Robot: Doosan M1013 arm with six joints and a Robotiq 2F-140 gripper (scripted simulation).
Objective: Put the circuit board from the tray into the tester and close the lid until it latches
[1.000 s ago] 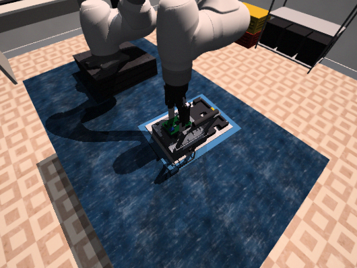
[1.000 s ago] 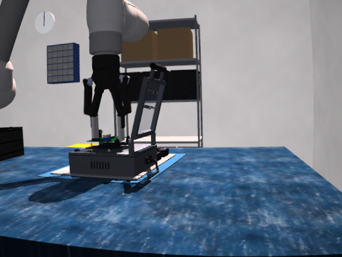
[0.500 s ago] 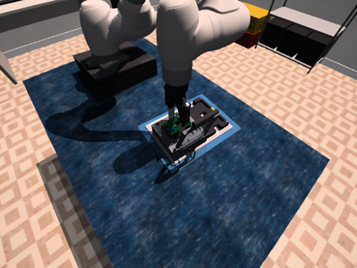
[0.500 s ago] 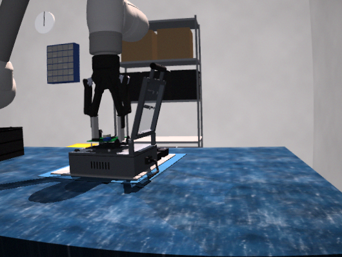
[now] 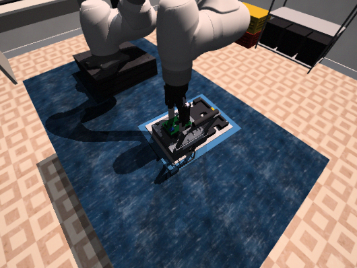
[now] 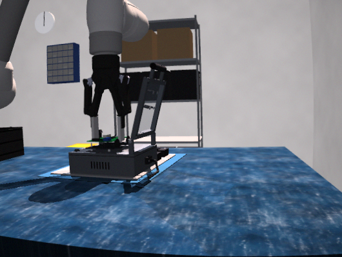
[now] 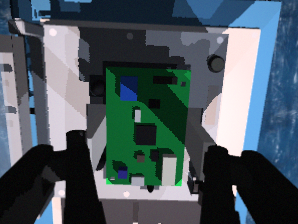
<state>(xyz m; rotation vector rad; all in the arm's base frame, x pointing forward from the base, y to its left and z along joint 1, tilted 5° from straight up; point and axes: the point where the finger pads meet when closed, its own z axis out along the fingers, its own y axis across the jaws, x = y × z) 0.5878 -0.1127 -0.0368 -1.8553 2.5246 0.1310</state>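
Observation:
The green circuit board is face up between my fingers, level and just over the tester's top plate. Its white connector is at the end nearest the wrist camera. My gripper is shut on the board's long edges. The grey tester has its lid standing open and tilted back, with the handle on top. The black tray lies behind the tester. I cannot tell whether the pins are through the holes.
Tester and tray stand on a white plate on a light blue mat. The arm's black base block is at the back left. A shelf rack and crates stand beyond the blue table top.

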